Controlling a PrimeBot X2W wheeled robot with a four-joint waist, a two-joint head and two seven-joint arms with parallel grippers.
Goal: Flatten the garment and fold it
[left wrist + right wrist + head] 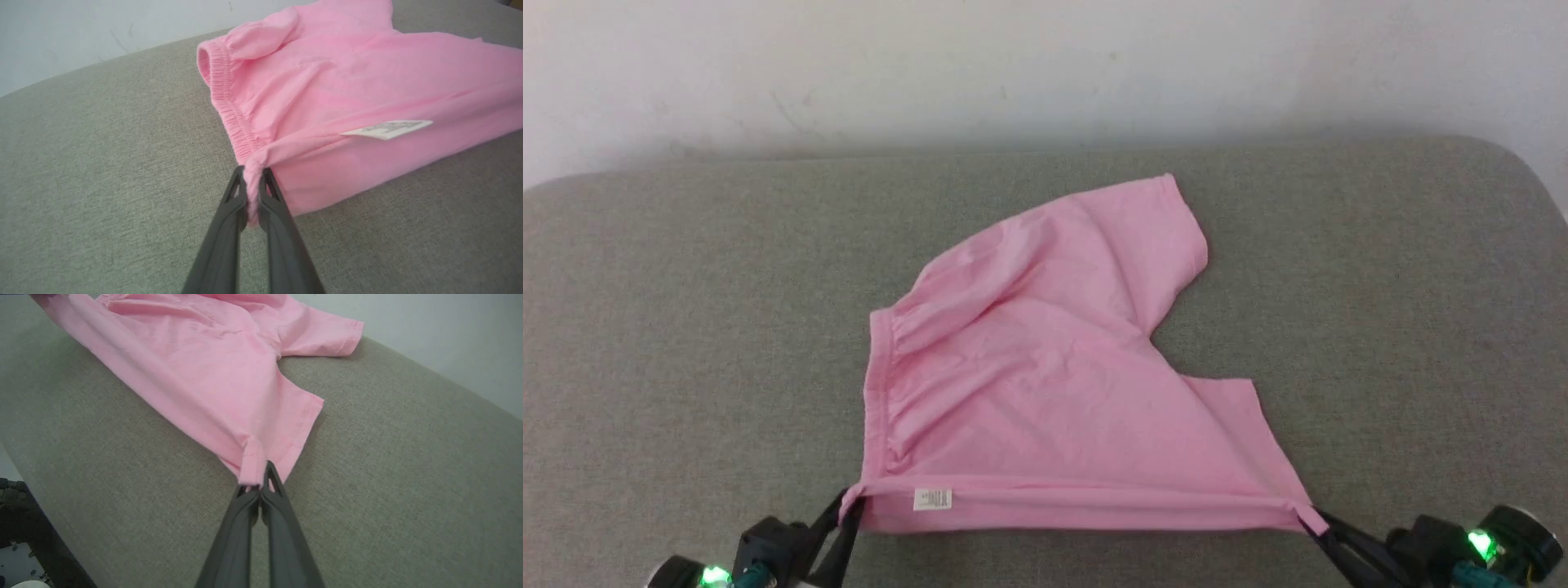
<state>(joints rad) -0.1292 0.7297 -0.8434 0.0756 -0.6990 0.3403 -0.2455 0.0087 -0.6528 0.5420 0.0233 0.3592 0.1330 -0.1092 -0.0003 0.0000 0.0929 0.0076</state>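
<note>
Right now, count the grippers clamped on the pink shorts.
2: left gripper on the waistband corner of the light pink knit shorts, right gripper on the near leg's hem corner.

And on the grey fabric-covered bench (pixel 686 327), right in the middle, lie the pink shorts (pixel 1029 384), rumpled, waistband to the left, one leg reaching toward the back.

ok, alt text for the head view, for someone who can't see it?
Pink shorts lie spread on a grey fabric surface, their near edge stretched between two dark grippers. The left gripper pinches the waistband corner at lower left, the right gripper a leg-hem corner at lower right. A white tag sits on that near edge.
</note>
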